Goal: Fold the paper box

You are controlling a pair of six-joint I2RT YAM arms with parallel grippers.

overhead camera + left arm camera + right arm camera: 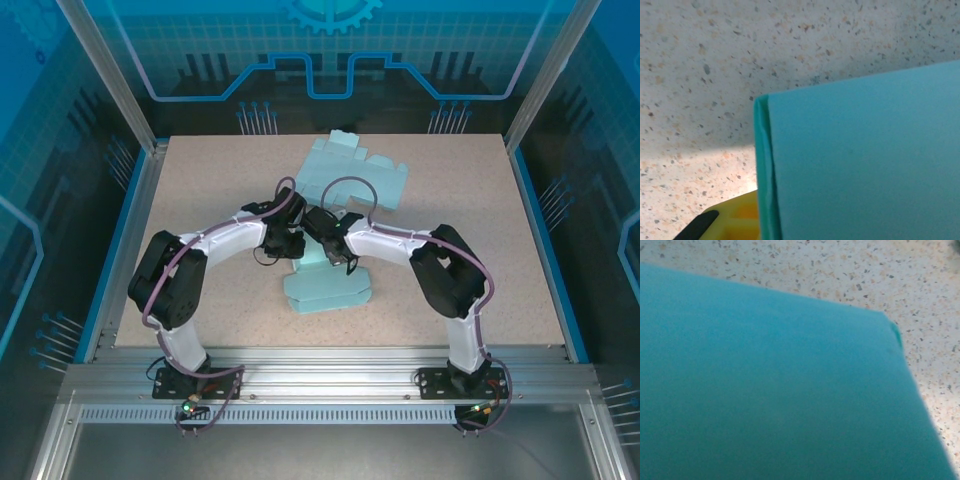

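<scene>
You seem mid-fold: the paper box (345, 180) lies at the centre of the table (200, 180), stretching far to near. Your left gripper (288, 244) and right gripper (332, 252) meet over its middle. I cannot tell whether either claw is clamped. Next, crease the panel squarely.

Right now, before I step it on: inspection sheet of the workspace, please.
Surface: speckled beige table.
Job's things: teal paper box, still a cut sheet lying mid-table, one edge doubled over in the left wrist view.
Clutter: nothing seen.
Grippers: left gripper and right gripper meet over the box's middle; open or shut cannot be told.
Cables: purple cables run along both arms, one looping above the box.
Surroundings: aluminium frame at the near edge; blue-lit panels on the sides and back.
</scene>
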